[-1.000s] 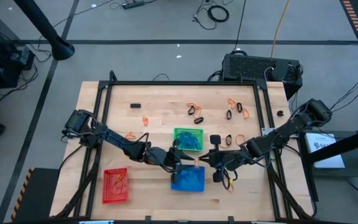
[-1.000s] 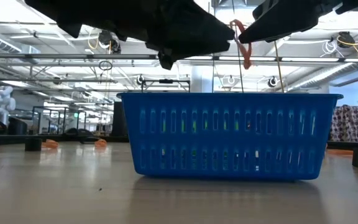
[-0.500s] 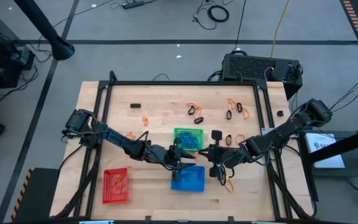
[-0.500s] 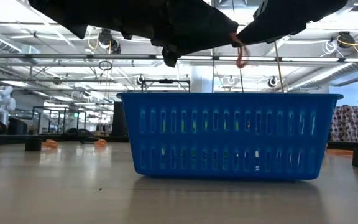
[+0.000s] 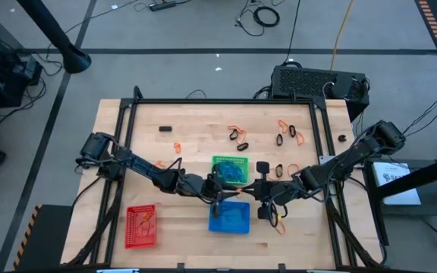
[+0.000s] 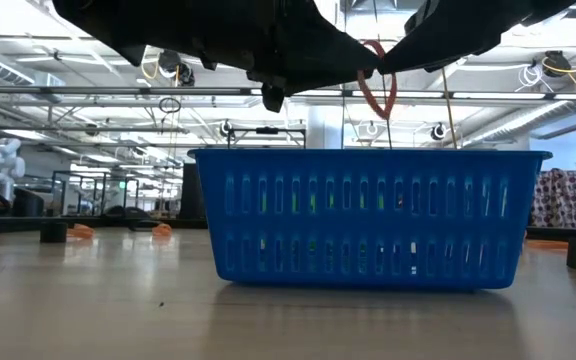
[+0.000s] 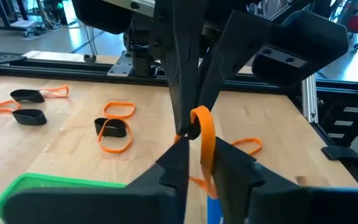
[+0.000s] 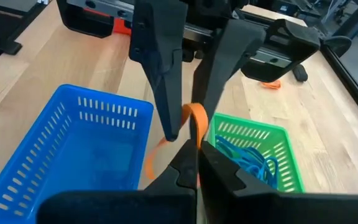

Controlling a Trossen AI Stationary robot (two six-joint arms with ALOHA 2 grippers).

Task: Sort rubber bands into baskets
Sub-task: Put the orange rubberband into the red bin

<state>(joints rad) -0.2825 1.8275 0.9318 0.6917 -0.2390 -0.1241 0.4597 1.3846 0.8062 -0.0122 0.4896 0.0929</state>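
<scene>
Both arms meet tip to tip near the centre of the high view, just above the blue basket (image 5: 228, 218). Between them hangs 1 orange rubber band (image 6: 376, 92). The right gripper (image 8: 194, 146) is clenched on it, fingers pressed together with the loop rising out of them. The left gripper (image 7: 199, 146) has its 2 fingers close on either side of the same loop, narrowly parted; I cannot tell if they actually pinch it.

The green basket (image 5: 230, 169) sits just above the blue one in the high view, with blue bands inside. The red basket (image 5: 141, 226) lies at lower left, holding orange bands. More orange and black rubber bands (image 5: 240, 135) are scattered across the table's upper right part.
</scene>
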